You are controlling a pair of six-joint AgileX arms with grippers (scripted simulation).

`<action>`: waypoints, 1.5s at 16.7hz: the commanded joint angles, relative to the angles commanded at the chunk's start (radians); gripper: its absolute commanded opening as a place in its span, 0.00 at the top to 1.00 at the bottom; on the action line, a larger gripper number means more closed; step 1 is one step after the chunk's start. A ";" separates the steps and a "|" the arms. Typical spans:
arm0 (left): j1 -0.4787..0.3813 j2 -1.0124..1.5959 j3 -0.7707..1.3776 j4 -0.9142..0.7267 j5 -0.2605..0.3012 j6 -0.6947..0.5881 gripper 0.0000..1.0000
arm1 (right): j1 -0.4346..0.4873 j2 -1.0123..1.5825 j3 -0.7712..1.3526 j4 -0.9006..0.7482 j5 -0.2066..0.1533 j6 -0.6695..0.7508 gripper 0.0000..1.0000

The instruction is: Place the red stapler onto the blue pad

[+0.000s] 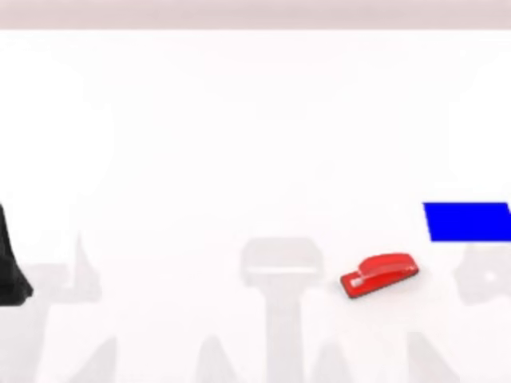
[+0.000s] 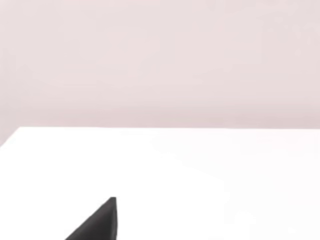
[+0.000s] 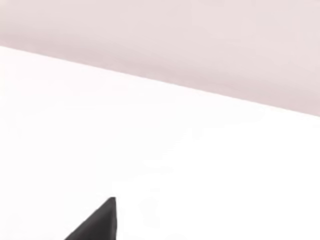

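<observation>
The red stapler (image 1: 380, 275) is seen lying on the tabletop (image 1: 239, 159), apart from the blue pad (image 1: 468, 221); neither pincer's state can be told.

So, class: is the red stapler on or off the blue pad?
Off. The red stapler lies on the bare table, apart from the blue pad.

Setting: rendered sim tabletop, bench-test type scene, not home or shop. Evidence: plain white table (image 1: 239, 144), no texture, no grain; flat pale pinkish backdrop (image 1: 255, 12) behind far edge, same in both wrist views. Only props: red stapler (image 1: 380, 275) and blue pad (image 1: 467, 221), flat-shaded, glossy, w/ no markings. Faint grey shadows on table near front edge. Lighting even, washed out.
</observation>
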 joint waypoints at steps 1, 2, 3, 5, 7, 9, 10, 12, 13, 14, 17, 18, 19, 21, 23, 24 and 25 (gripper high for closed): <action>0.000 0.000 0.000 0.000 0.000 0.000 0.00 | 0.025 0.073 0.067 -0.050 0.000 -0.055 0.00; 0.000 0.000 0.000 0.000 0.000 0.000 0.00 | 0.051 0.155 0.140 -0.105 0.001 -0.114 0.00; 0.000 0.000 0.000 0.000 0.000 0.000 0.00 | 0.079 0.245 0.215 -0.165 0.001 -0.178 0.00; 0.000 0.000 0.000 0.000 0.000 0.000 0.00 | 0.138 0.443 0.372 -0.292 0.003 -0.313 0.00; 0.000 0.000 0.000 0.000 0.000 0.000 0.00 | 0.200 0.657 0.532 -0.426 0.005 -0.453 0.00; 0.000 0.000 0.000 0.000 0.000 0.000 0.00 | 0.262 0.875 0.687 -0.559 0.007 -0.592 0.00; 0.000 0.000 0.000 0.000 0.000 0.000 0.00 | 0.293 0.979 0.761 -0.624 0.007 -0.660 0.00; 0.000 0.000 0.000 0.000 0.000 0.000 0.00 | 0.350 1.172 0.903 -0.747 0.007 -0.787 0.00; 0.000 0.000 0.000 0.000 0.000 0.000 0.00 | 0.377 1.258 0.970 -0.803 0.007 -0.846 0.00; 0.000 0.000 0.000 0.000 0.000 0.000 0.00 | 0.402 1.335 1.034 -0.855 0.007 -0.901 0.00; 0.000 0.000 0.000 0.000 0.000 0.000 0.00 | 0.466 1.520 1.195 -0.981 0.006 -1.038 0.00; 0.000 0.000 0.000 0.000 0.000 0.000 0.00 | 0.481 1.566 1.237 -1.012 0.006 -1.072 0.00; 0.000 0.000 0.000 0.000 0.000 0.000 0.00 | 0.494 1.602 1.272 -1.036 0.006 -1.101 0.00; 0.000 0.000 0.000 0.000 0.000 0.000 0.00 | 0.510 1.649 1.318 -1.066 0.005 -1.136 0.00; 0.000 0.000 0.000 0.000 0.000 0.000 0.00 | 0.513 1.658 1.326 -1.072 0.005 -1.142 0.00; 0.000 0.000 0.000 0.000 0.000 0.000 0.00 | 0.513 1.658 1.326 -1.072 0.005 -1.142 0.00; 0.000 0.000 0.000 0.000 0.000 0.000 0.00 | 0.513 1.658 1.326 -1.072 0.005 -1.142 0.00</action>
